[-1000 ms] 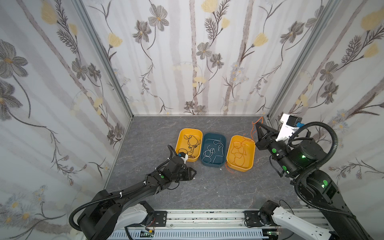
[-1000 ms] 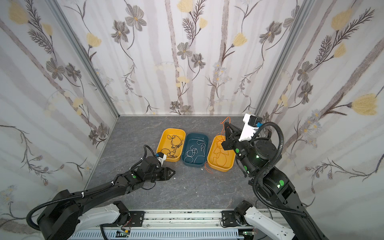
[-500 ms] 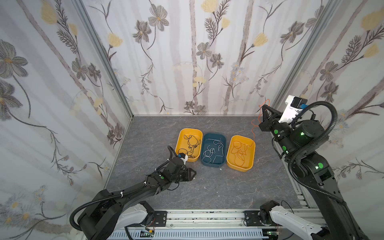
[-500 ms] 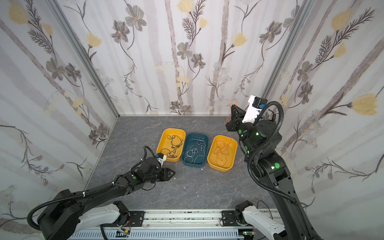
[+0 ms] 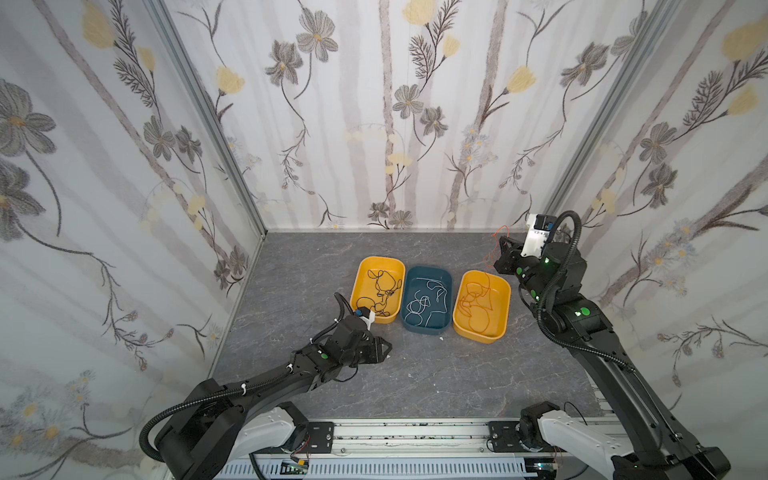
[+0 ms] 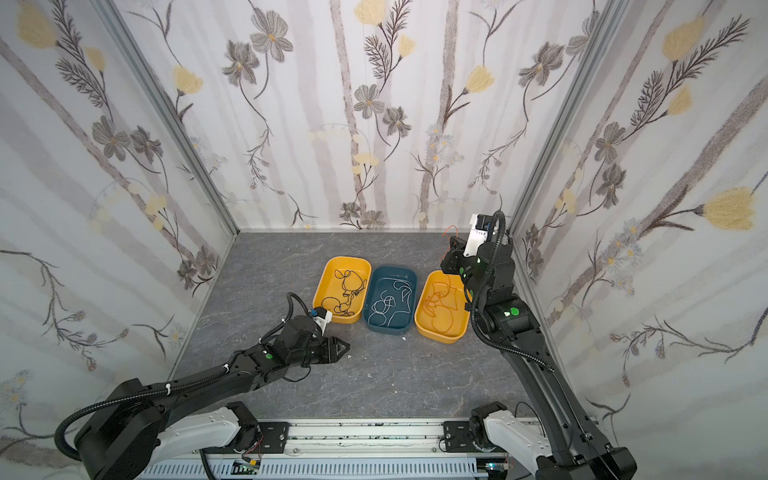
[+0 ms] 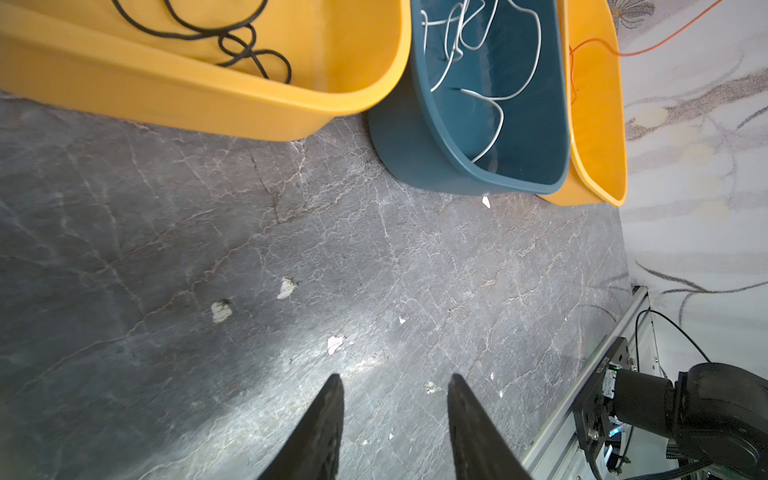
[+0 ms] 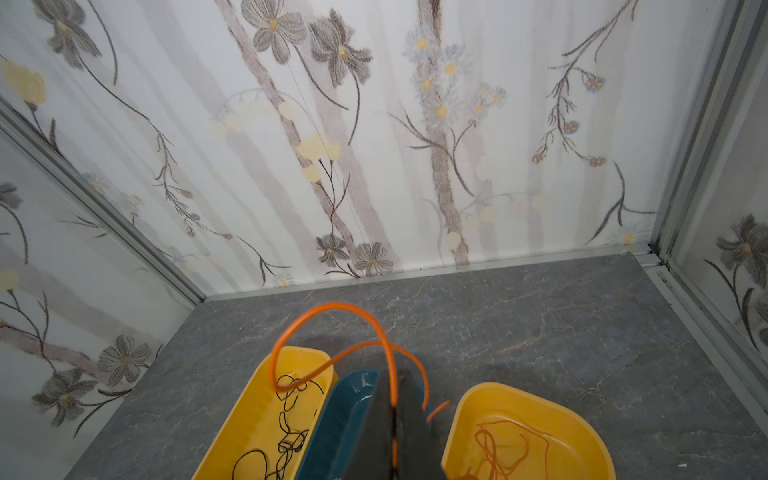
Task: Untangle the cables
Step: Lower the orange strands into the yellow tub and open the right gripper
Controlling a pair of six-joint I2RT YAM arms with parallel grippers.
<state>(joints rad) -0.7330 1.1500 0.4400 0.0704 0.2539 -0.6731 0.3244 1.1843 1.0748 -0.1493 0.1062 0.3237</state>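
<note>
Cable-sorting cell, seen from above and from both wrists. The right arm (image 5: 557, 286) stands raised at the far right of the desk (image 5: 316, 257), wrist bent toward three trays set side by side. Its jaws are pressed shut on a thin orange cable (image 8: 332, 306), held in the air above and behind the trays. The cable loops over the jaws and trails down to the right yellow tray (image 5: 478, 336), where more orange cables (image 5: 478, 299) lie coiled.

The left arm (image 5: 291, 374) stretches low and almost level across the front of the desk. Its jaws point right, just in front of the left yellow tray (image 5: 382, 259). They stand narrowly parted with nothing between them.

Black cables (image 5: 380, 286) lie tangled in that left tray. White cables (image 5: 424, 299) curl in the blue tray (image 5: 424, 326) in the middle.

The desk is dark grey with pale marble veins, closed in on three sides by walls (image 5: 374, 124) papered with grey and yellow flowers. A metal rail (image 5: 415, 432) runs along the front edge.

In both top views the held cable is only a faint orange thread. The right wrist view shows it pinched between the closed jaws. The left wrist view shows the gap between the left jaws, white flecks (image 7: 286, 287) scattered on the desk, and the orange strand rising out of its tray. The left jaws do not touch the desk.
</note>
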